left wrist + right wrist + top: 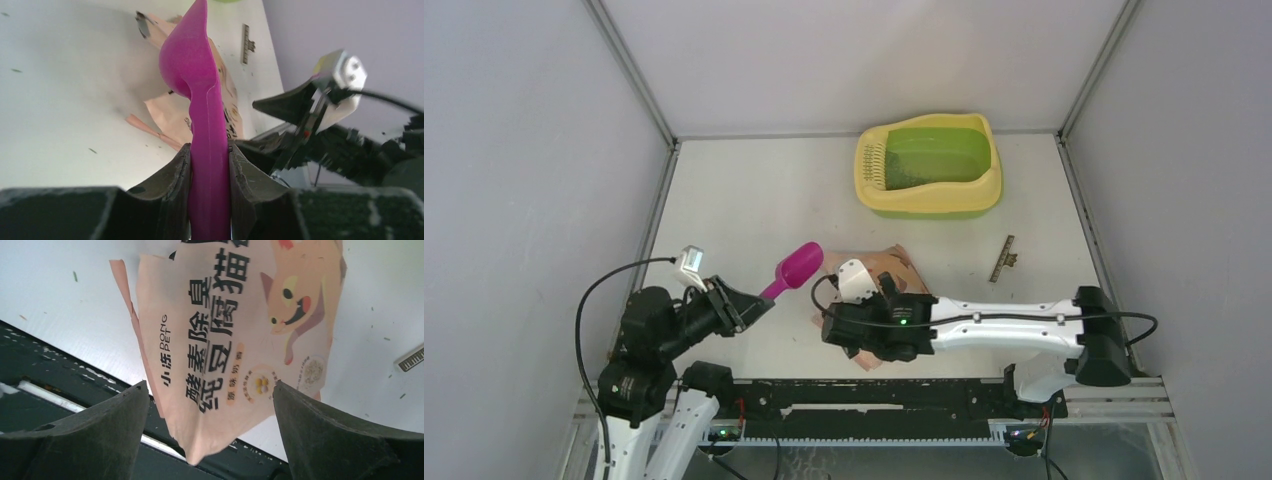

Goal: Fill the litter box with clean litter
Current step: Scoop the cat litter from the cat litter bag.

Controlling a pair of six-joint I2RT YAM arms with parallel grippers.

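The litter box (pixel 924 207), with a pale yellow rim and a lime-green basin, stands at the far side of the table, its grille end to the left. My left gripper (pixel 757 301) (pixel 210 148) is shut on the handle of a magenta scoop (pixel 798 265) (pixel 189 60), which it holds off the table with the bowl pointing toward the bag. My right gripper (pixel 862 335) (pixel 210 388) hangs open above the peach-pink printed litter bag (pixel 889 266) (pixel 225 330), whose lower corner shows between the wide-spread fingers. A few tiny specks of litter (pixel 385 338) dot the tabletop.
A small brownish metal strip (pixel 1003 258) (pixel 410 358) lies on the table to the right of the bag. A black rail (pixel 874 394) runs along the near edge under the bag's corner. Grey walls enclose the table on three sides.
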